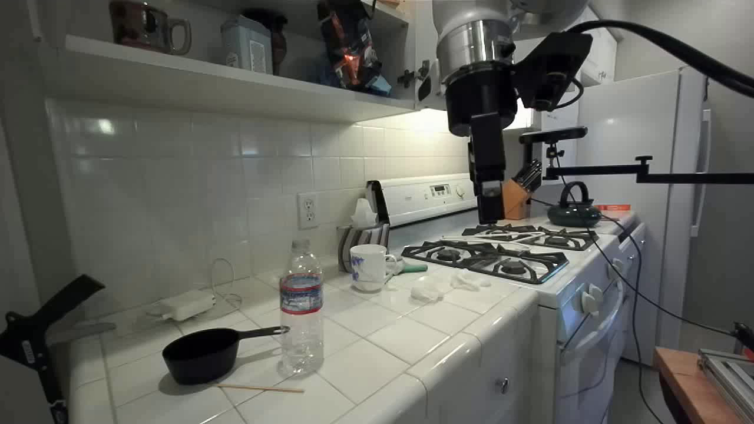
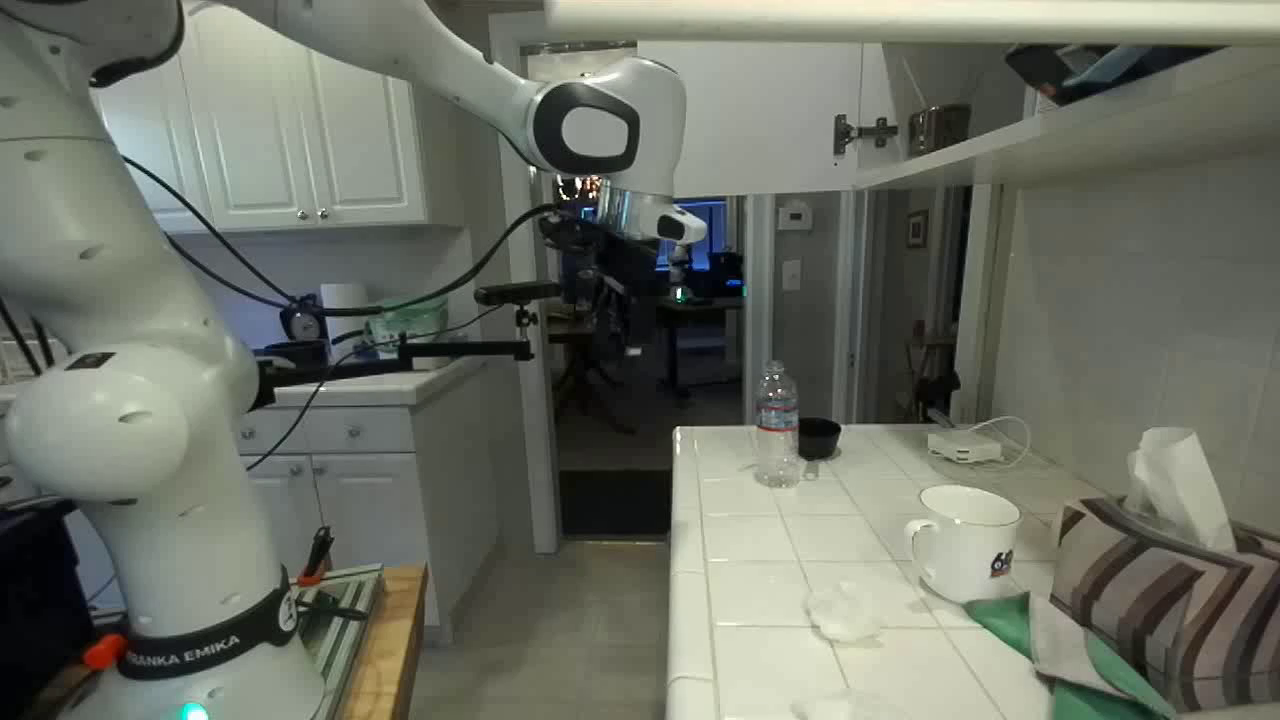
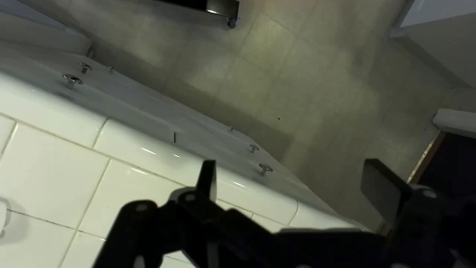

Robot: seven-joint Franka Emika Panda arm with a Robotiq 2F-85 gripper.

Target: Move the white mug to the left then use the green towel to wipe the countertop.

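White mug (image 2: 965, 555) upright on table (image 2: 740, 590) just beside striped tissue box (image 2: 1150, 600), green towel (image 2: 1108, 660) next to box, plastic bottle (image 2: 777, 435) well apart from it, end effector (image 3: 292, 176) released, spread wide

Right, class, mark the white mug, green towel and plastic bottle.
White mug (image 2: 960, 555), in an exterior view: outer wall.
Green towel (image 2: 1012, 622), in an exterior view: green corner.
Plastic bottle (image 1: 301, 295), in an exterior view: label.
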